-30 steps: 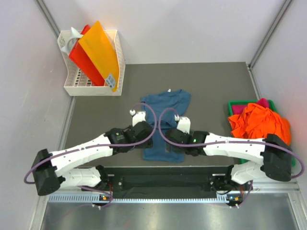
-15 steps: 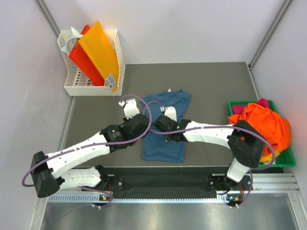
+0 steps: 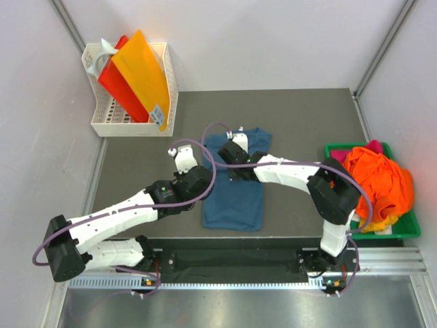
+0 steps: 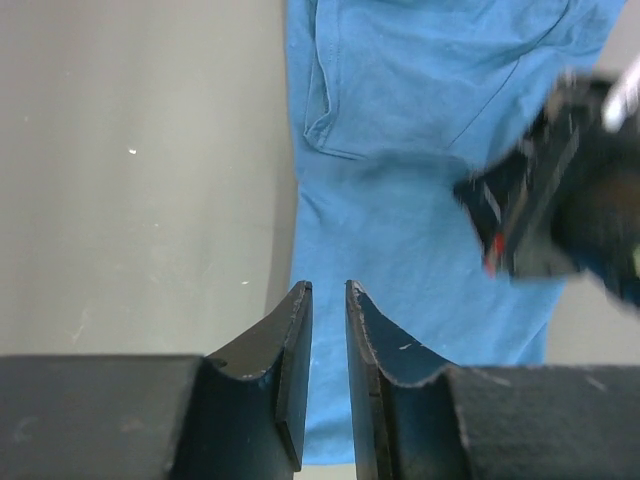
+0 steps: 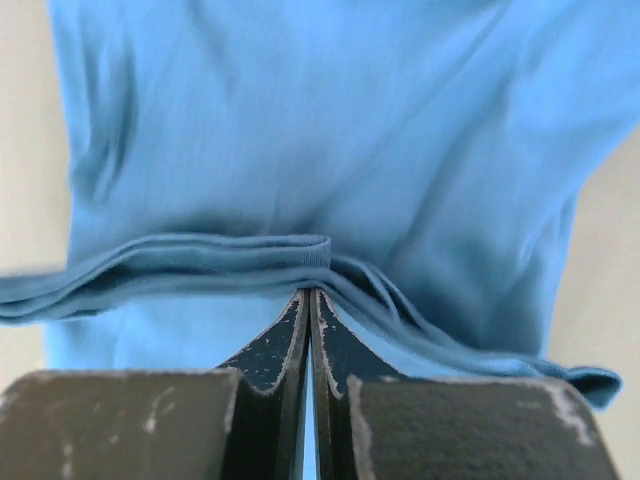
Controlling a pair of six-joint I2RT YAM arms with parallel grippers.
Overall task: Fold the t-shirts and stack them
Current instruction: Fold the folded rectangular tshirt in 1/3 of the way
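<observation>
Progress is slight, by my reading; one teal-blue t-shirt point(image 3: 235, 198) lies spread at the middle of the table point(image 3: 136, 164), not yet brought to a compact fold, and no stack shows anywhere. Nearest, the left gripper point(image 4: 325, 290) sits at the shirt's left edge, its jaws a slit apart; that edge is not nipped between them. The shirt's long axis runs from near to far, leaning a little rightward at the far end; the hem points toward the arm bases and the wider shoulder end, with a small white tag, points away. Farther up the cloth, the right gripper point(image 5: 309, 295) is closed tight, its tips against a raised ridge of fabric; if any cloth is caught there, it is hidden. At the right, the orange shirt point(image 3: 375, 178), magenta shirt point(image 3: 373, 145) and yellow shirt point(image 3: 372, 222) lie heaped, unfolded, in the green tray point(image 3: 403, 232); all of them remain to be done.
</observation>
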